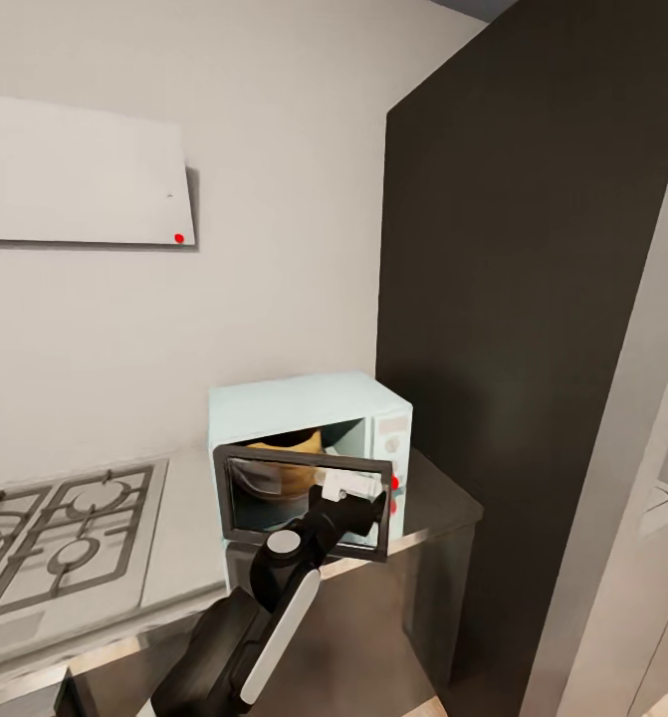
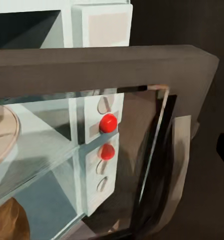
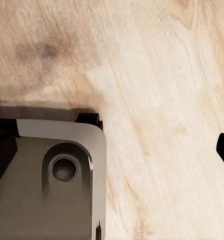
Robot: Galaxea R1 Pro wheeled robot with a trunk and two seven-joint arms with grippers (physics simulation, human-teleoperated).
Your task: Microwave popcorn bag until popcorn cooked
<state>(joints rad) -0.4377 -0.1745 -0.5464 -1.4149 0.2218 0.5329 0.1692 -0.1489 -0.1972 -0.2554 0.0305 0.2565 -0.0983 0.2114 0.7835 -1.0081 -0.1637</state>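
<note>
A: Head view: gas hob (image 1: pixel 60 543) at the countertop's (image 1: pixel 189 528) left; microwave (image 1: pixel 309 453) at its right end, popcorn bag (image 1: pixel 284 458) inside.

B: Step: closing the door (image 1: pixel 309 503). Left gripper (image 1: pixel 358 493) at its handle side; opening indeterminate. Next: push shut, start heating.

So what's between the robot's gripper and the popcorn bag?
The microwave's glass door, partly shut. In the head view the left gripper is at its outer side, the popcorn bag inside behind it.

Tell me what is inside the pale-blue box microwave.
Inside the pale-blue box microwave sits the orange-brown cloth popcorn bag, seen above and through the dark-framed glass door. Its contents are hidden, and the left gripper covers part of the door.
</note>
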